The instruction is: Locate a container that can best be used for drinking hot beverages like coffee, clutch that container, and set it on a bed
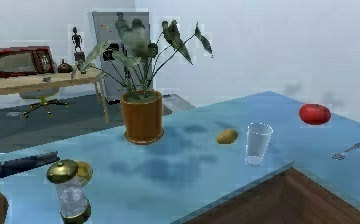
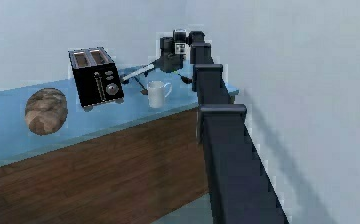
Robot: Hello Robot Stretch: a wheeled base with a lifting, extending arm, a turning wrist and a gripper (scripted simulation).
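Observation:
A white mug (image 2: 159, 93) with a handle stands on the blue countertop (image 2: 138, 112), just right of a black toaster (image 2: 96, 76). The dark arm (image 2: 223, 130) reaches out over the counter's end. At its far end are the gripper's dark body and thin fingers (image 2: 146, 74), just above and beside the mug. I cannot tell whether the gripper holds anything, since the mug stands on the counter right at the fingers.
A round bread loaf (image 2: 46, 109) lies left of the toaster. The forward view has a blue counter (image 1: 188, 150) with a potted plant (image 1: 142, 115), a clear glass (image 1: 258, 142), a tomato (image 1: 314, 113), a fork (image 1: 347, 152) and a lidded jar (image 1: 70, 190). Beyond it stands a table with a red microwave (image 1: 20, 62).

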